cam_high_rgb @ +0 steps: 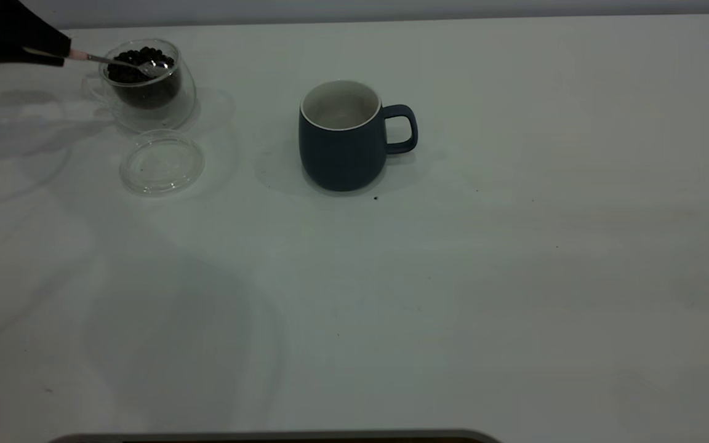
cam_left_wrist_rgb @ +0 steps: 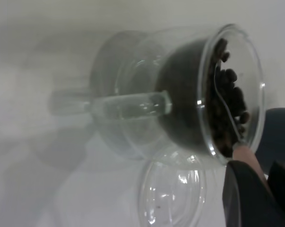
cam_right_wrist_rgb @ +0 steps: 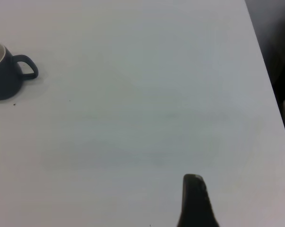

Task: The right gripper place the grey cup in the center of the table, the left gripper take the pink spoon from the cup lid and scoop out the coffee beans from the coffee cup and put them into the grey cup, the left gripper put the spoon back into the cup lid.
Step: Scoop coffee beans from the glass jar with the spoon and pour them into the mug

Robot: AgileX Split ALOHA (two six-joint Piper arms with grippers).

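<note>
My left gripper (cam_high_rgb: 62, 54) is at the far left of the table (cam_high_rgb: 514, 277), shut on the pink spoon (cam_high_rgb: 114, 61) by its handle. The spoon's silver bowl lies on the coffee beans (cam_high_rgb: 136, 61) inside the clear coffee cup (cam_high_rgb: 148, 92). In the left wrist view the pink handle (cam_left_wrist_rgb: 249, 158) runs from my left gripper (cam_left_wrist_rgb: 263, 182) over the coffee cup's (cam_left_wrist_rgb: 180, 94) rim into the beans (cam_left_wrist_rgb: 225, 109). The clear cup lid (cam_high_rgb: 162, 162) lies flat just in front of the coffee cup, with nothing on it. The grey cup (cam_high_rgb: 342, 138) stands upright mid-table, handle to the right.
My right gripper (cam_right_wrist_rgb: 195, 198) hangs over bare table far to the right of the grey cup (cam_right_wrist_rgb: 3, 71), out of the exterior view. The table's right edge (cam_right_wrist_rgb: 270, 71) is near it. A dark strip (cam_high_rgb: 268, 438) lines the near edge.
</note>
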